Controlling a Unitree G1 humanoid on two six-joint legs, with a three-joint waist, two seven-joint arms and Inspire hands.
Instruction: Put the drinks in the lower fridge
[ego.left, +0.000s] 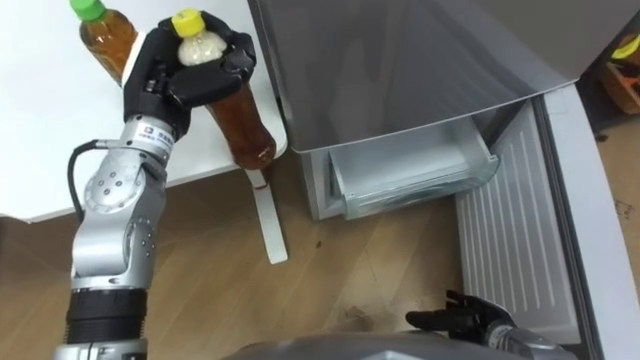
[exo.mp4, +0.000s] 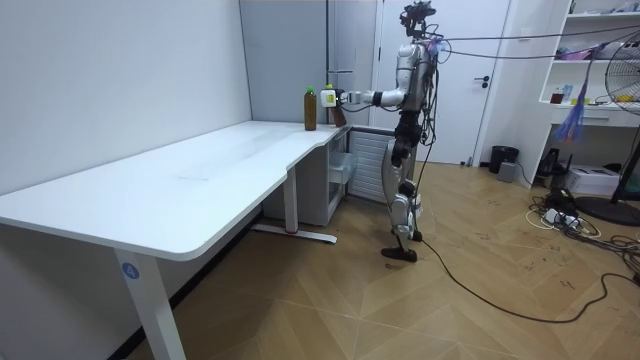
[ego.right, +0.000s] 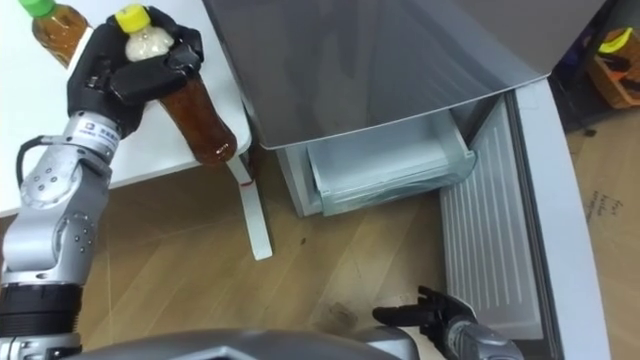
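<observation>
L hand (ego.left: 190, 75) clamped on yellow-cap bottle (ego.left: 240, 120), over table's (ego.left: 40, 140) corner nr fridge. Green-cap bottle (ego.left: 105, 35) on table, just beside. Lower drawer (ego.left: 410, 175) open, no drinks seen inside; R hand (ego.left: 460, 318) slack. Both drinks outstanding.

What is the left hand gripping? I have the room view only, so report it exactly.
Observer: The left hand is curled round a yellow-capped bottle just under its cap, and the bottle is tilted.
Operator: Check inside the lower fridge.
Observer: Its clear drawer sticks out, and I see no drinks in it.
Operator: Give me the right hand.
Observer: The right hand hangs low beside the open door, fingers spread, holding nothing.
</observation>
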